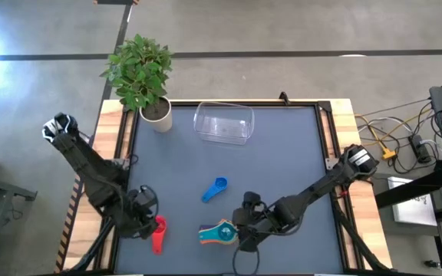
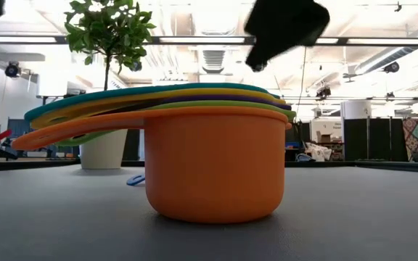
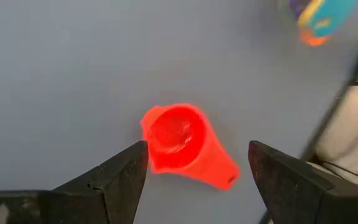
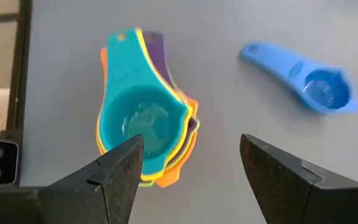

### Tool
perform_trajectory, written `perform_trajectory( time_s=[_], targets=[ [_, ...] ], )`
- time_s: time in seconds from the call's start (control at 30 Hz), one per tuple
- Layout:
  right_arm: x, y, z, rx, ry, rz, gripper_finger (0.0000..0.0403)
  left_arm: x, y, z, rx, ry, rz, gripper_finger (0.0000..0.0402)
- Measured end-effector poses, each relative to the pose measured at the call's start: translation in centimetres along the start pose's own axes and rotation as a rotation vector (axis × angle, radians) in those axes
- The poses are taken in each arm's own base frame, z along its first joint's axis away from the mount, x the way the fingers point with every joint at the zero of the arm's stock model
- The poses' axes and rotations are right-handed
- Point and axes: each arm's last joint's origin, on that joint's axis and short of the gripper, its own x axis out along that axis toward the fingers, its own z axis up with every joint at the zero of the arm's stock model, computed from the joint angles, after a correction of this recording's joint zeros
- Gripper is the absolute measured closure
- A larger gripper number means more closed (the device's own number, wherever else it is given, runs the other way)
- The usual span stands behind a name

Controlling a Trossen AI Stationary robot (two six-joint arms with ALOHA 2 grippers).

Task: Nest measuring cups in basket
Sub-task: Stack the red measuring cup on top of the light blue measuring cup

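A nested stack of cups (image 1: 219,233), teal on top with yellow, purple, green and orange below, rests on its orange base (image 2: 212,170) near the table's near edge. The blue cup (image 1: 216,188) lies alone toward the table's middle, also in the right wrist view (image 4: 303,78). The red cup (image 1: 158,234) lies near the left arm, seen in the left wrist view (image 3: 182,146). The clear basket (image 1: 223,123) stands at the far side. My left gripper (image 3: 197,168) hovers open above the red cup. My right gripper (image 4: 191,158) hovers open over the stack (image 4: 145,127).
A white pot with a green plant (image 1: 153,103) stands at the table's far left corner beside the basket. Wooden side rails (image 1: 113,138) edge the dark mat. Cables and equipment (image 1: 405,142) lie off the right side. Open mat lies between the basket and the cups.
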Motion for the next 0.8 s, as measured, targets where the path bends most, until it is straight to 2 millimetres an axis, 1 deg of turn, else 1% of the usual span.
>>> perform_trajectory(
  time_s=[0.17,0.27,0.37,0.53,0.63,0.8],
  targets=[
    [-1.8,1.8,0.7,-0.08,-0.128,0.106,0.0151,0.7,0.4,-1.5,-0.068,0.013,0.09,0.0141],
    [-2.8,2.5,1.0,-0.141,-0.183,0.149,0.0154,1.4,0.2,-1.8,-0.081,0.011,0.106,0.0141],
    [-3.5,2.8,1.3,-0.168,-0.214,0.187,0.0157,2.2,0.1,-2.0,-0.074,0.009,0.141,0.0141],
    [-5.1,3.8,2.3,-0.261,-0.361,0.28,0.0166,3.3,0.0,-2.4,-0.063,0.054,0.203,0.0141],
    [-5.8,3.8,2.6,-0.295,-0.398,0.29,0.0172,3.8,0.1,-2.5,-0.056,0.066,0.232,0.0141],
    [-5.7,3.2,2.4,-0.299,-0.418,0.275,0.0178,4.2,0.1,-2.6,-0.049,0.062,0.248,0.0141]
  ],
)
